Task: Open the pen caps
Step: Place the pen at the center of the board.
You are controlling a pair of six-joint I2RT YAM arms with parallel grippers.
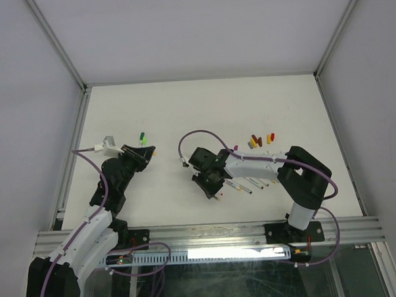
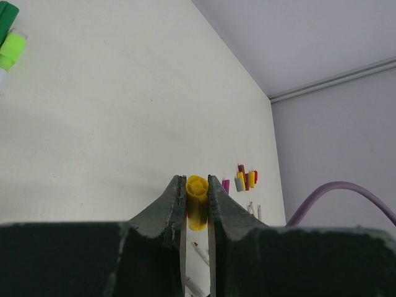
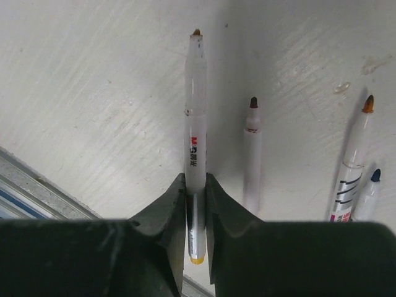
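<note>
My left gripper (image 2: 197, 179) is shut on a stubby yellow pen cap (image 2: 197, 204), held off the table; in the top view this gripper (image 1: 147, 152) is at the left. My right gripper (image 3: 196, 179) is shut on a white-grey pen (image 3: 196, 124) with a yellow rear end and a bare tip that points away, low over the table; in the top view it (image 1: 216, 189) is near the middle. Several uncapped pens (image 3: 252, 154) lie beside it. Loose caps (image 1: 260, 140) in yellow, red and maroon lie in a cluster at the right.
A green-capped pen (image 1: 143, 136) lies just beyond my left gripper, and also shows in the left wrist view (image 2: 9, 43). A magenta cap (image 1: 235, 147) lies apart from the cluster. The metal frame rail (image 3: 37, 185) runs close below the right gripper in the top view.
</note>
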